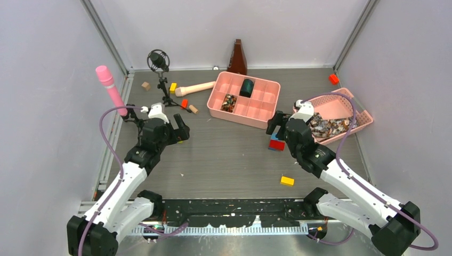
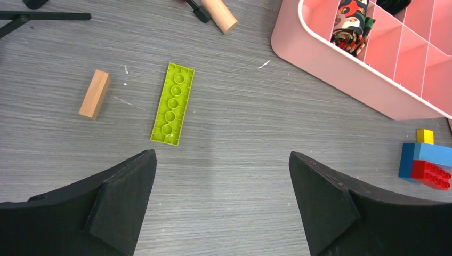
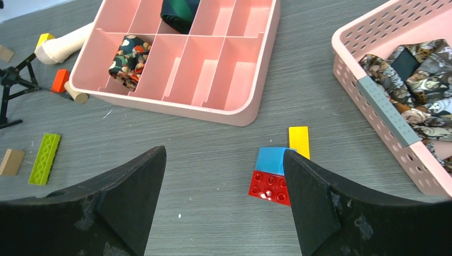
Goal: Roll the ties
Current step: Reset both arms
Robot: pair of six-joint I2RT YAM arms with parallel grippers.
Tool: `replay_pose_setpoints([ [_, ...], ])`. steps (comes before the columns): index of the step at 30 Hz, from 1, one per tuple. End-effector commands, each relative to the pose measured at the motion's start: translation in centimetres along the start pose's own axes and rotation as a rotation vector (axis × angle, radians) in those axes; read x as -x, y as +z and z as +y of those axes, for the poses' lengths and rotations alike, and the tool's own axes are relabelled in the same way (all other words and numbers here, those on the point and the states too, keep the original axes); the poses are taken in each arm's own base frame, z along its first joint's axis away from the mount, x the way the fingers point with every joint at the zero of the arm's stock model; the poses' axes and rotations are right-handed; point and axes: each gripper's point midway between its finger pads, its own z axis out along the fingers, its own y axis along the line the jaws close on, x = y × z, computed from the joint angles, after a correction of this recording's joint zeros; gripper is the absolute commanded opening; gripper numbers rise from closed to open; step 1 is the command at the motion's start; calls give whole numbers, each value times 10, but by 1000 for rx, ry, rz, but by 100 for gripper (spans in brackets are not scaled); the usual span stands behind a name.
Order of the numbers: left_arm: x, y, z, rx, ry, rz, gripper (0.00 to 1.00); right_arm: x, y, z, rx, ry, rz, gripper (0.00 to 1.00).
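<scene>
Pink plastic, split into compartments, forms a tray (image 1: 262,109) set toward the back of a grey wood-grain bench (image 1: 224,160). One rolled floral tie (image 3: 128,61) is seen in the tray's near-left compartment. A dark green rolled tie (image 3: 178,10) is tucked into the far row, one compartment to the right. More ties (image 3: 421,80), unrolled and tangled, are heaped in a perforated pink basket (image 3: 368,32) just right of the tray.

The right gripper (image 3: 224,157) is held above the bench in front of the tray's right end. Its black fingers (image 3: 325,208) are spread wide with nothing between them. A red, blue and yellow brick cluster (image 3: 272,176) lies under it.

The left gripper (image 2: 221,160) is held to the left of the tray, fingers (image 2: 122,197) likewise spread wide and empty. A lime green brick (image 2: 172,104) and a small wooden block (image 2: 95,94) are seen on the bench ahead of it, farther left of the tray.
</scene>
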Motion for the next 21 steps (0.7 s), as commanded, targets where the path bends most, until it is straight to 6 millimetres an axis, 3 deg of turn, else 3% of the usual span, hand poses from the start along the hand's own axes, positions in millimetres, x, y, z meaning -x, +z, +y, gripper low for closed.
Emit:
replay_pose_setpoints([
  [1,17,7,-6,-9,-15,-75,100,35,-4,-7,-75,56,-107,87],
  [7,14,11,-4,-1,-12,-64,100,38,-6,-18,-122,57,-130,87],
  [21,13,14,-3,7,10,-46,100,40,-7,-17,-120,70,-137,87],
])
